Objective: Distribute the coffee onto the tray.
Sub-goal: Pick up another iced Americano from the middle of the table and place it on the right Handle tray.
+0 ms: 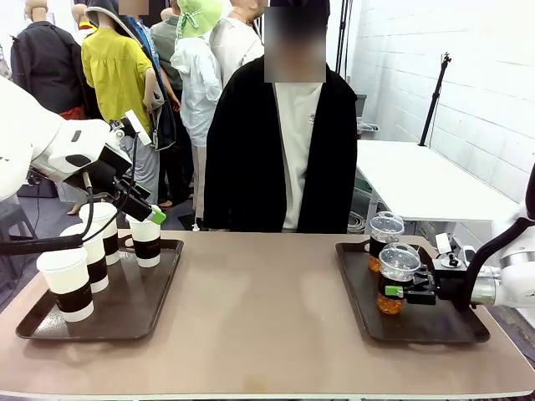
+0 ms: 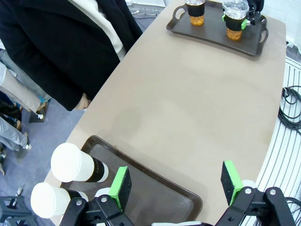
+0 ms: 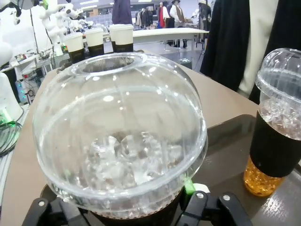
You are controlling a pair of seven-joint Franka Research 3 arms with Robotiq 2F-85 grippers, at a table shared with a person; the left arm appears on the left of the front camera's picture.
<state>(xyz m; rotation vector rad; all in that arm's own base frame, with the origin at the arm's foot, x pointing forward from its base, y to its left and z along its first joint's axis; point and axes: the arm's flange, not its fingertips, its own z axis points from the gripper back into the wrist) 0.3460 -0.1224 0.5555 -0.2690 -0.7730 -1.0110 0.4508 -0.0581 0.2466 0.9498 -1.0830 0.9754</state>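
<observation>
Several white lidded paper coffee cups with dark sleeves (image 1: 67,284) stand on the left brown tray (image 1: 125,322), also seen from above (image 2: 70,162). My left gripper (image 1: 144,210) hovers open over the cup farthest back (image 1: 147,241), its green pads (image 2: 121,188) wide apart with nothing between them. On the right tray (image 1: 418,330) stand two dome-lidded iced coffees. My right gripper (image 1: 399,291) has its fingers on either side of the nearer one (image 1: 399,280), whose dome (image 3: 117,132) fills the right wrist view. The other iced cup (image 3: 277,141) stands just beyond. Whether the pads press the cup is unclear.
A person in a black jacket (image 1: 280,150) stands at the table's far edge, between the trays. The wide tan tabletop (image 1: 259,301) lies bare between them. A white table (image 1: 426,175) stands behind at the right.
</observation>
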